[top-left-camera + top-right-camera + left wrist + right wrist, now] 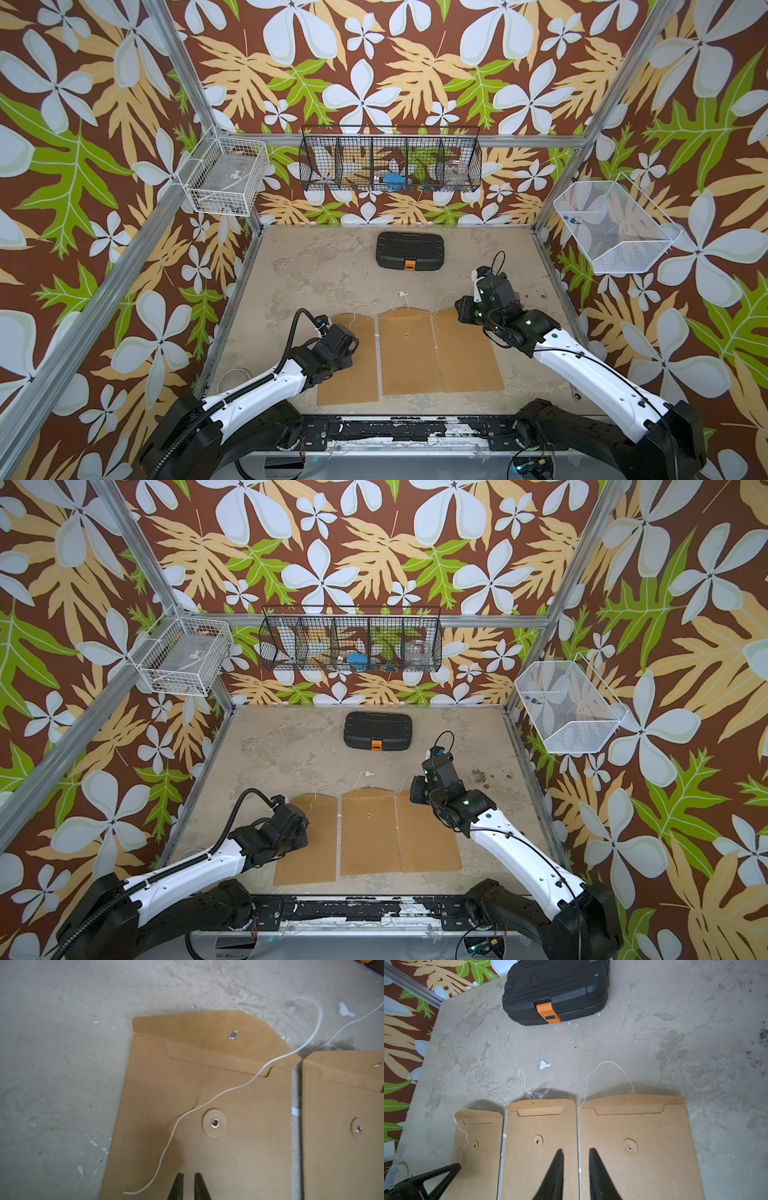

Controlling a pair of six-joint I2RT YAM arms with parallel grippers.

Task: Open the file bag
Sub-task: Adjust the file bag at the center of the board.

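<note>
Three file bags [542,1147] lie edge to edge at six o'clock, one black case [410,251] at twelve, bare table [316,270] between. Our left gripper [189,1186] and right gripper [576,1174] hover slightly parted, grasping nothing.

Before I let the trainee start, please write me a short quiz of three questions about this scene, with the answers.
1. How many file bags lie on the table?
2. True or false: the latch on the black case is blue.
3. The left gripper hovers over which bag? A: the one on the robot's left. B: the middle one. C: the one on the robot's right.
Key: 1 three; 2 false, it is orange; 3 A.
</note>
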